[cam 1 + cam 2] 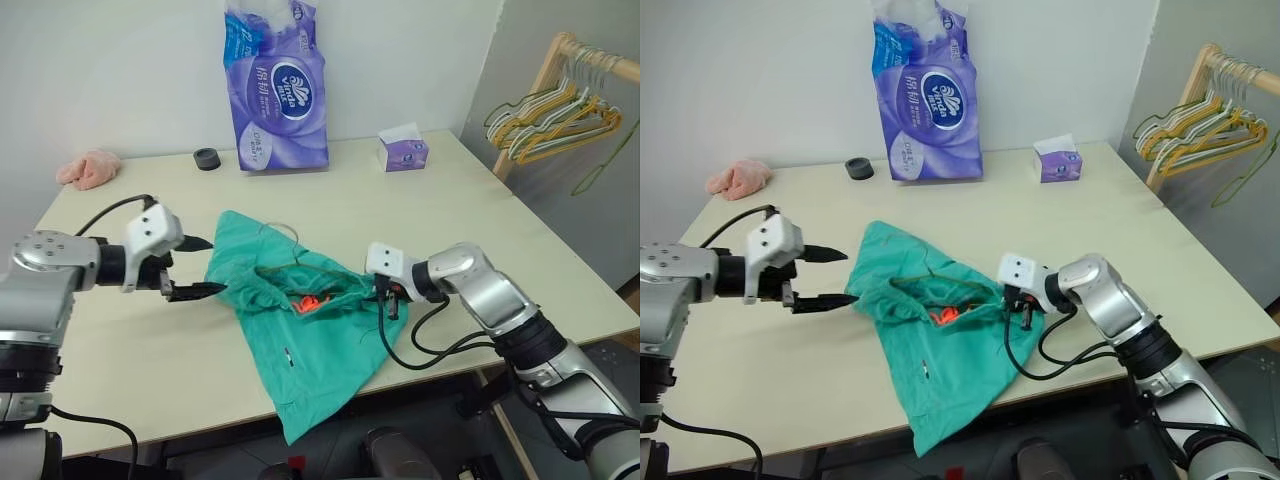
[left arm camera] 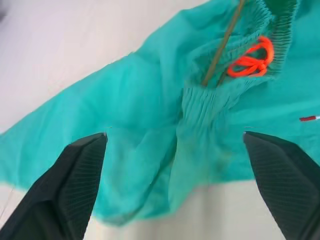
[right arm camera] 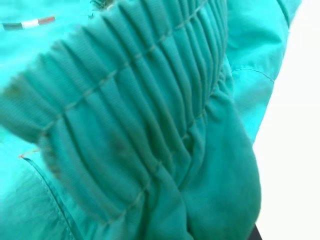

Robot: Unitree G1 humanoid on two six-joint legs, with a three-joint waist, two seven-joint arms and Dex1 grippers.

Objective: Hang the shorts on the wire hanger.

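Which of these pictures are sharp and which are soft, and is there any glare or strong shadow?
Left eye view: even light, no glare, sharp on the shorts, only a faint shadow under the left gripper. Left wrist view: the fingers fairly crisp, the orange cord and hanger soft. Right wrist view: the waistband very near and somewhat blurred, the table washed out pale.

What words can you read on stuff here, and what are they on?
"Vinda": on the blue oval of the big purple tissue pack standing at the wall.
Other print on that pack: too small and blurred to read.
Small purple tissue box: print too small to read.
Stripe tag on the shorts: no letters legible.
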